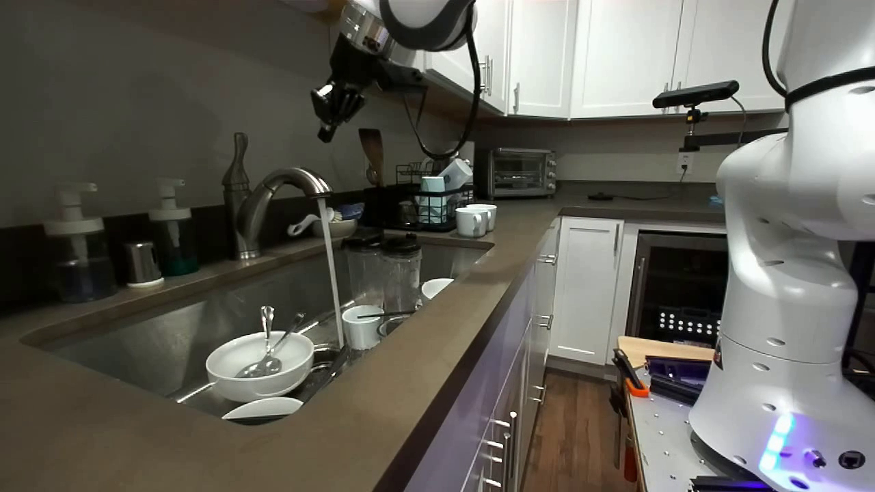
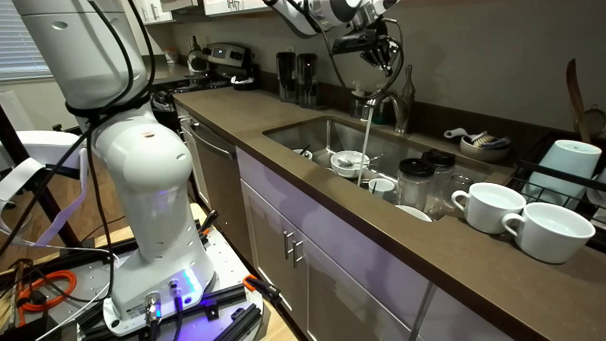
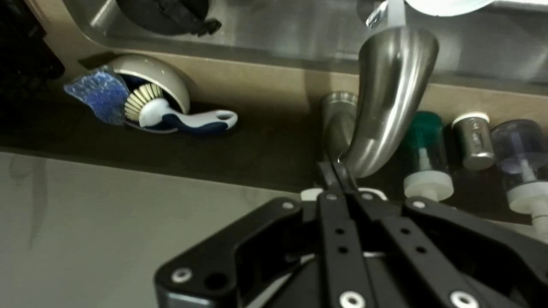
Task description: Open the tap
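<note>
Tap (image 1: 251, 215) running, tool (image 3: 331, 169) hanging above it and apart
Tap on the bench (image 1: 410, 369), at the back edge of the sink (image 1: 171, 342), lever handle (image 1: 236, 171) upright beside the arched spout (image 1: 294, 178); water stream (image 1: 329, 266) falling into the sink between a white bowl (image 1: 249, 389) holding cutlery (image 1: 266, 365) and a white mug (image 1: 360, 328), just beside the mug. Tool narrow: fingers (image 3: 329, 176) together, tips meeting in the wrist view. Two dark-lidded jars (image 2: 415, 187) near the mug. On the bench, pump dispensers (image 1: 176, 239) to one side of the tap, a dish brush (image 3: 180, 122) in a small bowl (image 3: 175, 81) to the other
</note>
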